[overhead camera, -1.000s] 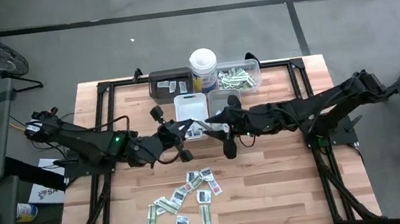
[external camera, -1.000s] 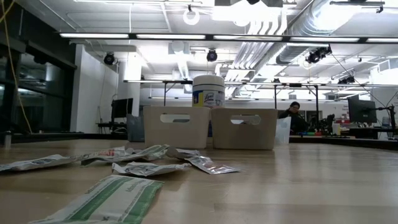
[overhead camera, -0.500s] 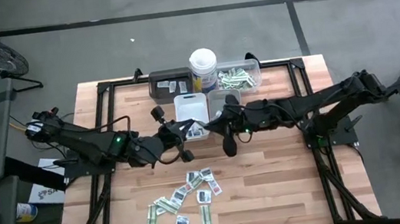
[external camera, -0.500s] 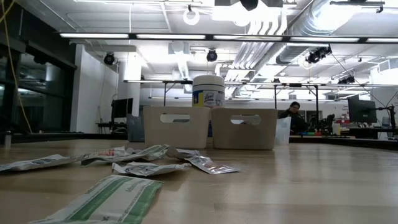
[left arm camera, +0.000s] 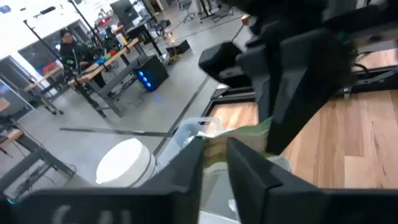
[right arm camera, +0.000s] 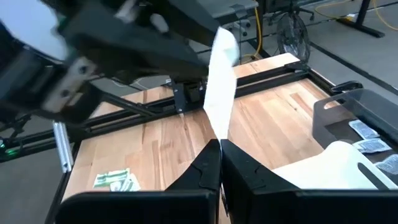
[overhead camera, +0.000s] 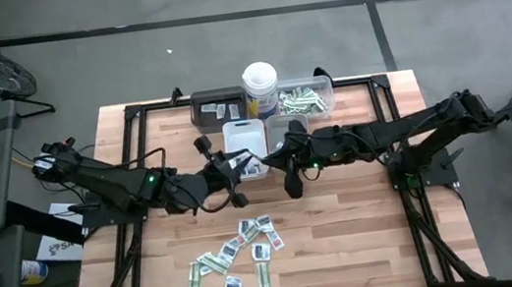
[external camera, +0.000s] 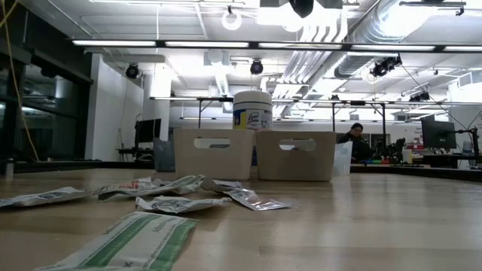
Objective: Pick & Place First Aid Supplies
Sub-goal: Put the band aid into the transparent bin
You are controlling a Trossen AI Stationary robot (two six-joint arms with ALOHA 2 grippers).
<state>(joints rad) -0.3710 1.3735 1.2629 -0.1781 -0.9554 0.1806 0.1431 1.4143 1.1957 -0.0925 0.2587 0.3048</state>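
- Table (overhead camera: 368, 238): we see a wooden top in a black frame, with both arms reaching in over its middle.
- Left arm and right arm: in the high view they meet above the near edge of the two front bins.
- White bin (overhead camera: 243, 135) and grey bin (overhead camera: 281, 126): they stand side by side; behind them are a dark tray (overhead camera: 215, 108), a white canister (overhead camera: 260, 87) and a clear tray (overhead camera: 313, 98) holding green-and-white strips.
- Right gripper (right arm camera: 219, 144): we see its fingers pressed together on the lower end of a white packet (right arm camera: 219, 90), which stands up from the tips.
- Left gripper (left arm camera: 214, 152): its fingers stand slightly apart; a pale green-and-white packet (left arm camera: 245, 138) lies just beyond them, and we cannot tell whether they touch it.
- First aid supplies (overhead camera: 234, 258): the loose packets lie scattered on the near half of the table, well apart from both grippers; in the low view they lie flat in the foreground.
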